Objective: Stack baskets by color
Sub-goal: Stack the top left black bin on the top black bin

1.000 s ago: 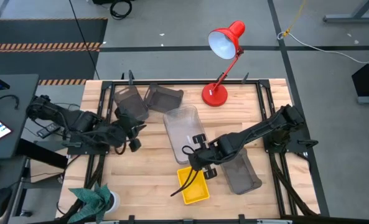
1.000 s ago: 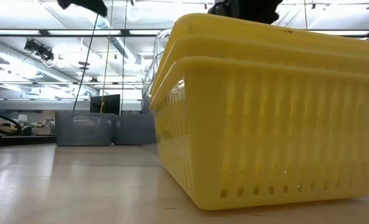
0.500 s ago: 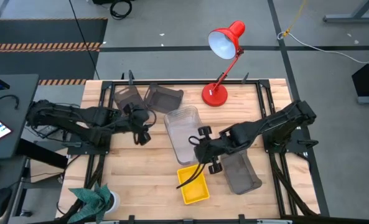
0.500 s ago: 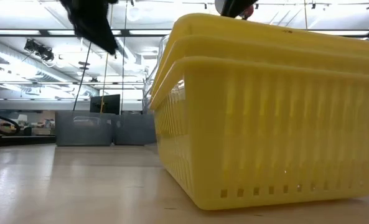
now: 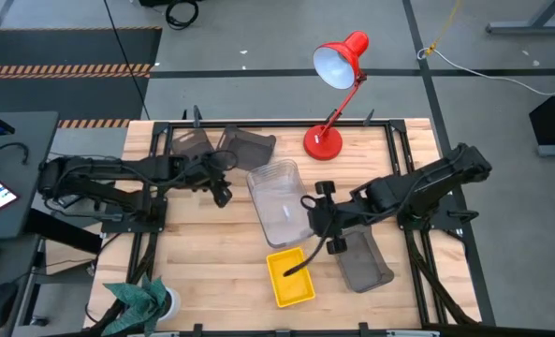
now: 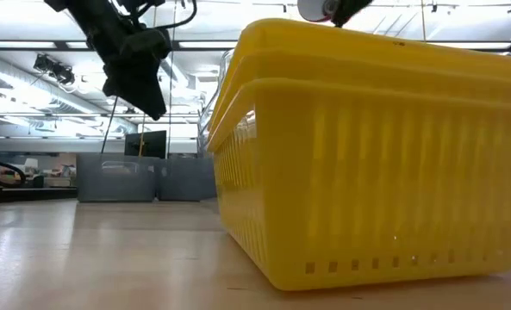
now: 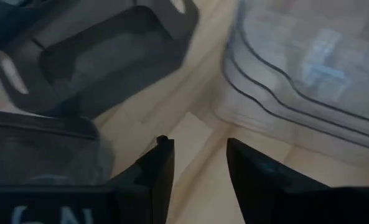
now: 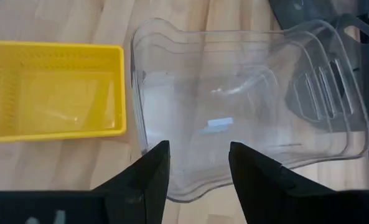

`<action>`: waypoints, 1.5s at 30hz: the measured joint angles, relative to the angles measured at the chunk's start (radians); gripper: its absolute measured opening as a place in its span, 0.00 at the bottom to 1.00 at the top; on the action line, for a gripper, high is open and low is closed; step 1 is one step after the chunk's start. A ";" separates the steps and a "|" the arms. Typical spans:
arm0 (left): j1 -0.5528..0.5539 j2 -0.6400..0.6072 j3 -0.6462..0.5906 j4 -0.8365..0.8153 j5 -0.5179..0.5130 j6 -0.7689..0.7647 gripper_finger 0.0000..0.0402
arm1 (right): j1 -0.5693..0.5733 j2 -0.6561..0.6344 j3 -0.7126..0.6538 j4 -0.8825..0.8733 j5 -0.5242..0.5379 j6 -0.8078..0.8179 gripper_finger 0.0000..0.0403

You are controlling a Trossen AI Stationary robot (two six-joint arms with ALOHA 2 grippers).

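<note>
Your left tool (image 5: 223,190) hangs over the counter (image 5: 202,271) between the grey baskets at the back and the clear stack, its fingers (image 7: 161,163) apart with nothing between them. From its wrist you look down on bare wood, with a grey basket (image 7: 103,53) on one side and the clear stack's nested rims (image 7: 308,74) on the other. In the low view that arm (image 6: 126,60) hangs in the air, off the counter.

Your right tool (image 5: 326,217) sits just beside the clear stack (image 5: 279,198), at its edge nearest the right arm, fingers (image 8: 152,168) apart and empty. Its wrist view shows the clear baskets (image 8: 246,106) lying ahead, with the yellow stack (image 8: 53,90) next to them.

The yellow stack (image 5: 290,277) stands near the counter's front edge, just in front of the clear stack; the low view shows yellow rims (image 6: 376,65) nested one inside another. A dark grey basket (image 5: 363,262) lies beside the yellow stack, under the right arm. Two more grey baskets (image 5: 195,142) (image 5: 245,146) rest side by side at the back left, close together. A red lamp (image 5: 338,65) stands at the back edge.
</note>
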 joint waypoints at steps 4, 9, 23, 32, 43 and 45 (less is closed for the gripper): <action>0.016 0.000 0.004 -0.011 0.013 0.017 0.44 | 0.011 -0.101 -0.153 0.115 0.035 0.032 0.42; 0.063 0.034 0.070 -0.079 0.042 0.056 0.49 | 0.023 -0.232 -0.314 0.264 0.049 0.056 0.42; 0.267 0.225 0.198 -0.249 0.140 0.157 0.44 | 0.062 -0.434 -0.659 0.619 0.091 0.066 0.42; 0.339 0.308 0.281 -0.288 0.109 0.175 0.44 | 0.079 -0.451 -0.677 0.627 0.098 0.087 0.42; 0.356 0.320 0.296 -0.514 0.213 0.207 0.44 | 0.102 -0.454 -0.677 0.601 0.149 0.086 0.42; 0.355 0.331 0.297 -0.502 0.214 0.207 0.44 | 0.103 -0.454 -0.677 0.604 0.149 0.088 0.42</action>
